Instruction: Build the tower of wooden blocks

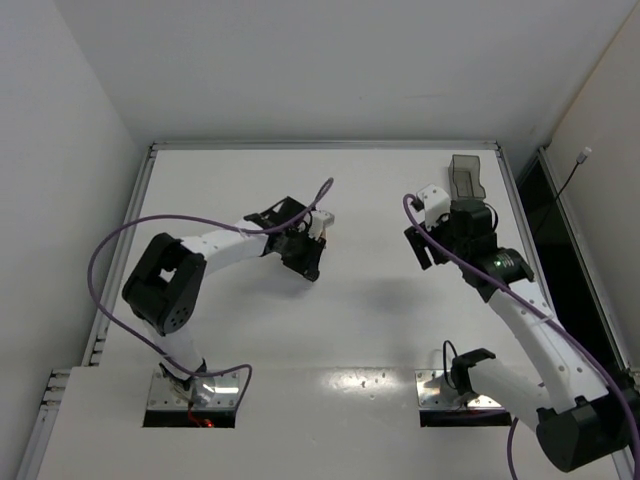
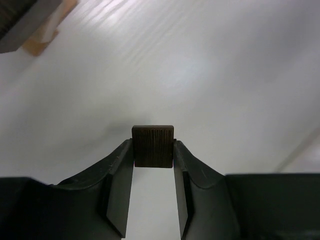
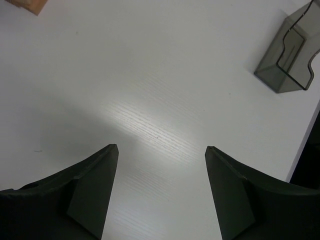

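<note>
In the left wrist view my left gripper (image 2: 153, 150) is shut on a small dark brown wood block (image 2: 153, 146), pinched between the fingertips just above the white table (image 2: 210, 75). Light tan wooden pieces (image 2: 44, 37) lie at the top left corner, blurred and partly covered by a dark shape; I cannot tell whether they form the wood block tower. A tan corner (image 3: 25, 4) also shows in the right wrist view. My right gripper (image 3: 161, 149) is open over bare table with nothing between its fingers. From above, the left gripper (image 1: 308, 262) is left of centre and the right gripper (image 1: 425, 248) is at the right.
A translucent grey plastic container (image 1: 465, 178) stands at the back right, close behind the right gripper, and shows as the container (image 3: 290, 55) near the table's right edge. A raised rim (image 1: 320, 145) runs along the far side of the table. Purple cables loop over both arms.
</note>
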